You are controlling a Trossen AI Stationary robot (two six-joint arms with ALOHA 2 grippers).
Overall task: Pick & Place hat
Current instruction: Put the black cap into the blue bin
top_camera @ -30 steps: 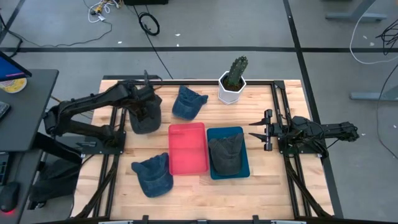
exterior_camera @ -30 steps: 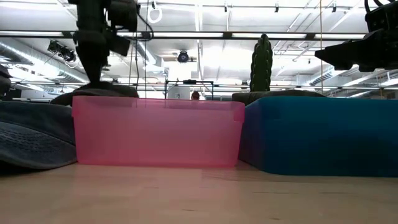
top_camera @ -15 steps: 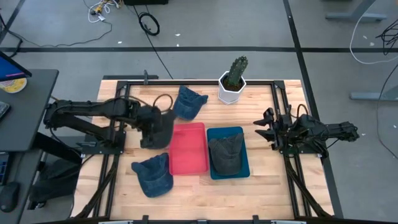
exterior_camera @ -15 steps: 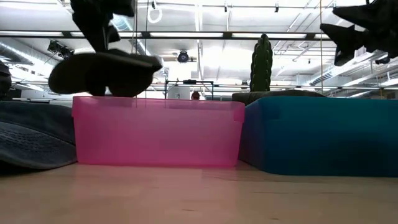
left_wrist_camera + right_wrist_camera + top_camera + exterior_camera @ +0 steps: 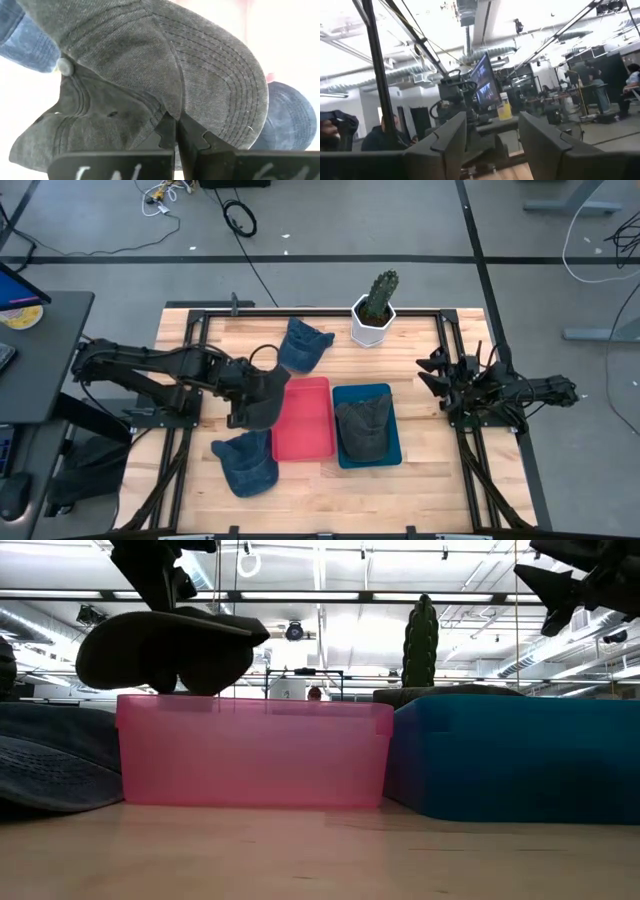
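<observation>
My left gripper (image 5: 252,392) is shut on a dark grey cap (image 5: 264,402) that hovers over the left end of the pink bin (image 5: 303,420). The low view shows this cap (image 5: 165,648) above the bin's rim (image 5: 250,702). A second grey cap (image 5: 365,428) lies in the blue bin (image 5: 390,452). One blue denim cap (image 5: 303,343) lies on the table near the cactus, another (image 5: 247,462) near the table's near edge. My right gripper (image 5: 437,372) is open at the table's right side, tipped upward and touching nothing. My left gripper pinches the dark grey cap between its two fingers (image 5: 166,134) at the seam where brim meets crown (image 5: 172,107). The fingers come from above, pointing down. The cap is lifted clear and hangs below them, roughly level, over the pink bin's left end.
A potted cactus (image 5: 376,308) in a white pot stands at the far edge behind the bins. A black frame (image 5: 450,340) runs round the table. Bare wood shows along the near edge (image 5: 440,500) and between the blue bin and the right arm.
My left gripper has lifted the dark grey cap higher and carried it right and toward the near edge, up to the pink bin's left end. My right gripper has tipped upward from pointing level toward the bins.
</observation>
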